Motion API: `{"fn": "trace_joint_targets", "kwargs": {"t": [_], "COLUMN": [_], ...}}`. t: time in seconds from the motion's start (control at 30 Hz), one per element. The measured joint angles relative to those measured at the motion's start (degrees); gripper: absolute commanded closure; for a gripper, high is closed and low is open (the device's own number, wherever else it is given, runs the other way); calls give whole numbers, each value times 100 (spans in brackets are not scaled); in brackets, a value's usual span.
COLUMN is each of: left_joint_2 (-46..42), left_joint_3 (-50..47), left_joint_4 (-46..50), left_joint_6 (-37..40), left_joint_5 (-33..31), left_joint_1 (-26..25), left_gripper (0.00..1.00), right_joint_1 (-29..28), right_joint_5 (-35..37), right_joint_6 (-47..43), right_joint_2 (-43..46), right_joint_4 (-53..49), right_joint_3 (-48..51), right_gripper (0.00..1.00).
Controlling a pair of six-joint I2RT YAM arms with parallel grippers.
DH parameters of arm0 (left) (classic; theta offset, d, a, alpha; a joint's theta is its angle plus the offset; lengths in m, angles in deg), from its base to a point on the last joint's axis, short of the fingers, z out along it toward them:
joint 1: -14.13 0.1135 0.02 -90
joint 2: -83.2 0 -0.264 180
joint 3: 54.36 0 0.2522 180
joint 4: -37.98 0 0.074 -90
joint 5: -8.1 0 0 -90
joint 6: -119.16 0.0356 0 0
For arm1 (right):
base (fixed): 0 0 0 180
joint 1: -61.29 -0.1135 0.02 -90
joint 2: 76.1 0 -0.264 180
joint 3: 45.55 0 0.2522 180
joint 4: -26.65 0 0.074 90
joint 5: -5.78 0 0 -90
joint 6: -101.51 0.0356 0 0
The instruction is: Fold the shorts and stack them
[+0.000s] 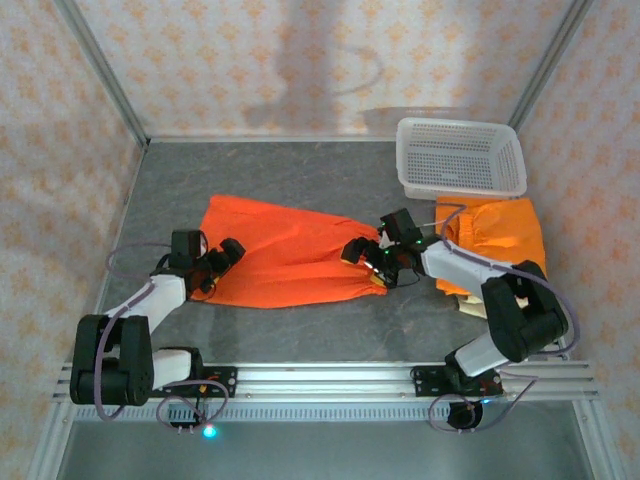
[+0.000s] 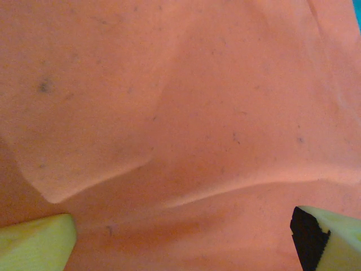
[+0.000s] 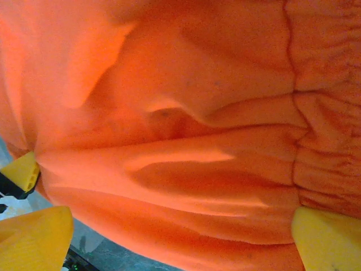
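The grey worktop (image 1: 300,180) is the largest thing, walled by patterned panels on three sides and ending at a metal rail by the arm bases. There is bare room behind the cloth up to the back wall, and a narrower strip in front of it toward the rail. One pair of orange shorts (image 1: 285,260) lies spread flat across the middle, with the gathered waist toward the right and the leg hems toward the left. Its left edge is covered by the left arm's head and its right edge by the right one, so neither end can be seen whole. In the left wrist view the cloth (image 2: 169,113) is only smooth orange with shallow creases. In the right wrist view (image 3: 186,113) the puckered elastic waistband runs down the right side, and a sliver of worktop shows at the lower left. A white perforated basket (image 1: 462,188) stands at the back right corner, just behind a folded pile (image 1: 500,230) of orange shorts. The right arm crosses the pile's near edge, where a pale tan scrap (image 1: 468,303) peeks out, too hidden to make out. The left fingers (image 1: 222,262) stand wide apart over the hem end and clamp nothing; one pale yellow-green tip (image 2: 34,245) is cut off by the frame. The right fingers (image 1: 368,258) also stand wide apart, at the waistband, with cloth bulging between the yellow tips (image 3: 324,240). Whether they press on it cannot be told.
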Motion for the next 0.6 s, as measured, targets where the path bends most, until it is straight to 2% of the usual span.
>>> {"fn": "trace_joint_targets", "kwargs": {"t": [0.27, 0.43, 0.6], "left_joint_2": [-673, -1495, -1838], "left_joint_3": [-39, 245, 581], "left_joint_4": [372, 761, 916], "left_joint_6": [46, 153, 192], "left_joint_5": [2, 186, 533], "left_joint_1": [192, 192, 173], "left_gripper": [0, 0, 0], "right_joint_1": [0, 2, 35], "right_joint_5": [37, 841, 1718], "right_joint_6": [-251, -911, -1626], "right_joint_2": [63, 492, 538], "right_joint_4": [-199, -1349, -2240], "right_joint_3": [-81, -737, -1635], "right_gripper": [1, 1, 0]}}
